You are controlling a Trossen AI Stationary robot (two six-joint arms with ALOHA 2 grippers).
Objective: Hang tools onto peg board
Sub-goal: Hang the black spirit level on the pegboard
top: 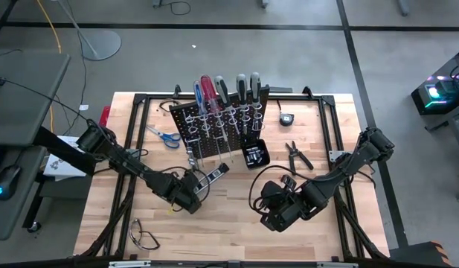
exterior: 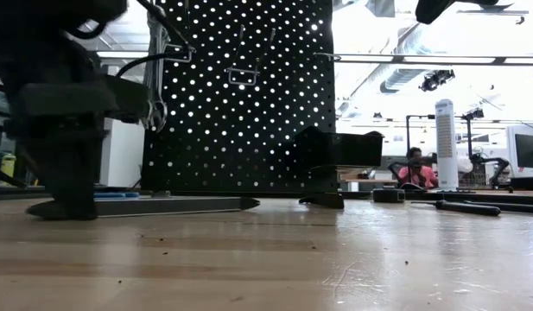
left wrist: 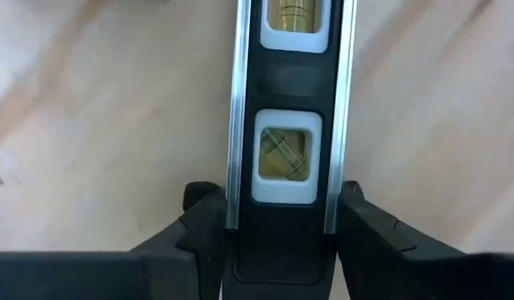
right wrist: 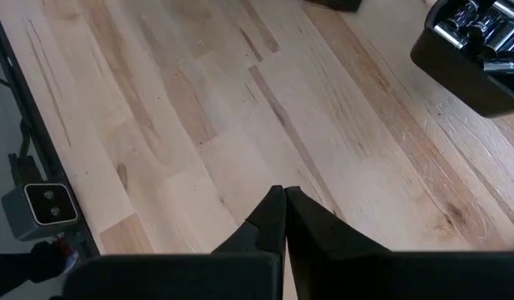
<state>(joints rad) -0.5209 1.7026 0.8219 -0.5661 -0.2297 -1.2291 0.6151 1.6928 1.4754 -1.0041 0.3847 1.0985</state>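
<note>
wooden tabletop (top: 229, 223) under both arms. left end effector (left wrist: 281, 225) clamped around a small level (left wrist: 288, 125), flat before the peg board (top: 214, 123). right end effector (right wrist: 284, 204) closed, empty, well above bare wood.

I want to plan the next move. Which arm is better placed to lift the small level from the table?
The left arm. Its tool already has a finger on each side of the level. The right tool is shut over bare table, away from it.

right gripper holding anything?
No. The right gripper has its fingertips pressed together with nothing between them, over bare table.
</note>
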